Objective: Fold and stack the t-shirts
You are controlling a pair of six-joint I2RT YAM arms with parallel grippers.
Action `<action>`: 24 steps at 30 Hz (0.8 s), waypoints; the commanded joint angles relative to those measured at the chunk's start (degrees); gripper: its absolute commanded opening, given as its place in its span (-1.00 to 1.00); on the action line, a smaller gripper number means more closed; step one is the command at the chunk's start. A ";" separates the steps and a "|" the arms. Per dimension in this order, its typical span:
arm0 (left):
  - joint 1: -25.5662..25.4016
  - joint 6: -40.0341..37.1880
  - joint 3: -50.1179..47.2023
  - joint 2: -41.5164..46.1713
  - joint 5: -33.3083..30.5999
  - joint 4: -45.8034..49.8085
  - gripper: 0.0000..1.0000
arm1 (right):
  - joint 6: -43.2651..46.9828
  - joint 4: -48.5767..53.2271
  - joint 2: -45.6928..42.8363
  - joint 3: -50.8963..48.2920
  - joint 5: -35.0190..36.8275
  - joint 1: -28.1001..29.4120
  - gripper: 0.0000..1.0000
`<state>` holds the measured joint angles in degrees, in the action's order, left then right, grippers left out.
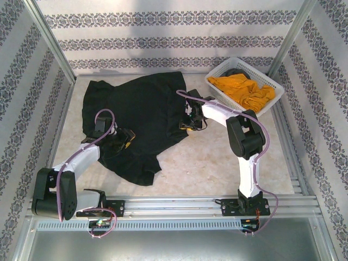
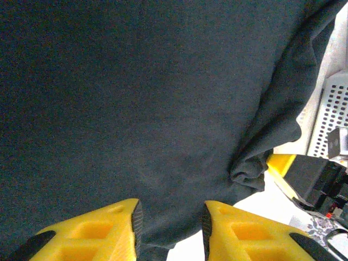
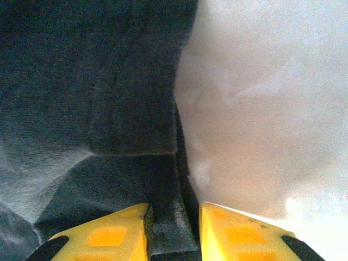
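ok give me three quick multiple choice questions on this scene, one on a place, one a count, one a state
1. Where is the orange t-shirt? A) in the white basket B) draped over a robot arm C) hung on the back wall
2. How many t-shirts lie on the table outside the basket? A) none B) one C) two
3. How does the black t-shirt lie? A) folded square B) spread out, rumpled C) rolled up
Answers: 1 A, orange cloth sits in the basket. 2 B, just the black one. 3 B, it sprawls unfolded, edges creased.
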<state>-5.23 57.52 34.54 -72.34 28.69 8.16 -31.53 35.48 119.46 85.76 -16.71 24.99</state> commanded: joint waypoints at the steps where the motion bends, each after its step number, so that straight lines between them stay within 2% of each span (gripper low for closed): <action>1: -0.63 0.53 1.39 -0.17 -0.22 -2.14 -0.30 | 0.76 1.61 1.16 1.60 1.07 0.19 -0.42; 8: -0.59 0.49 1.49 -0.17 -0.38 -2.07 -0.30 | 0.12 0.99 0.37 1.61 2.11 0.16 -0.78; 15: -0.70 0.49 1.50 -0.20 -0.44 -1.94 -0.31 | 0.64 2.74 -3.12 1.09 6.42 -1.04 -0.87; 24: -0.80 0.30 1.67 -1.67 -0.34 -2.13 -0.31 | 1.65 3.60 -5.66 0.31 6.68 -3.56 -0.96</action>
<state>-5.30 57.54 34.81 -73.25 28.67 7.99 -31.07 37.21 116.73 86.15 -12.27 22.55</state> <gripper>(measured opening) 0.346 0.063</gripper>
